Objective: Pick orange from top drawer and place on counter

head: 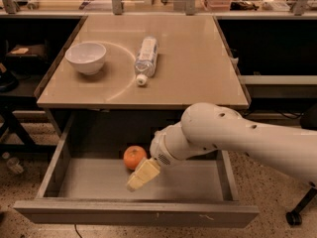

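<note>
The top drawer (133,215) stands pulled wide open, its grey floor and low sides in plain view. The orange (134,157) rests on the floor of this drawer, towards the back wall and about midway across the drawer's width. The hand (138,177) is down inside the drawer too, slanting towards the drawer's front panel. It sits just in front of the orange and very close to it, but contact cannot be made out. The hand holds nothing, and whether it is spread or pressed together cannot be told from this angle. The white arm (237,138) reaches into the drawer from over the drawer's right side, its rounded elbow hanging above the right half of the drawer floor.

The bench (198,68) lies directly above the drawer's back edge and stretches away behind it. A white bowl (85,57) stands on the bench, above the drawer's left end. A clear plastic bottle (147,57) lies on its side above the drawer's middle, with its white cap pointing towards the drawer.
</note>
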Robot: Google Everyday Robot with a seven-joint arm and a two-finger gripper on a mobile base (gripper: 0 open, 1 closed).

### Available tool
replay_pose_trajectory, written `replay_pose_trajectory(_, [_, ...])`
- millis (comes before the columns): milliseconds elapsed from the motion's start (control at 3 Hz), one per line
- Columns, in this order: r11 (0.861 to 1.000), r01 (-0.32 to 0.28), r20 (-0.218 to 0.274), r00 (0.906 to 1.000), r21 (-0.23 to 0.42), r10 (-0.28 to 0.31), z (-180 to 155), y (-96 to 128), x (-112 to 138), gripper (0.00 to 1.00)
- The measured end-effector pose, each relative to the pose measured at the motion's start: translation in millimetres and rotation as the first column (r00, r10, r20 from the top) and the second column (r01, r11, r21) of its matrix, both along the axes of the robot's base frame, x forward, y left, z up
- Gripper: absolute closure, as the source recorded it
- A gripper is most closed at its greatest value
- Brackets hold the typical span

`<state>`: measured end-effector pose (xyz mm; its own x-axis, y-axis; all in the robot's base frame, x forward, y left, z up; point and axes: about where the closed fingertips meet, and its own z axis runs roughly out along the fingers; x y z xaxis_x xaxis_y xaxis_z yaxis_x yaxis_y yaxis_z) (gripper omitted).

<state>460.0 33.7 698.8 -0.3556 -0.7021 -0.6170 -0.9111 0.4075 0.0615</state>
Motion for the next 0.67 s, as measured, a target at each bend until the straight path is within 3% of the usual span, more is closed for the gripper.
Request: replay_pose_trajectory(667, [1.000,-0.002,0.020,0.9998,0.011,0.002,-3.5,5.3,2.3,0.00])
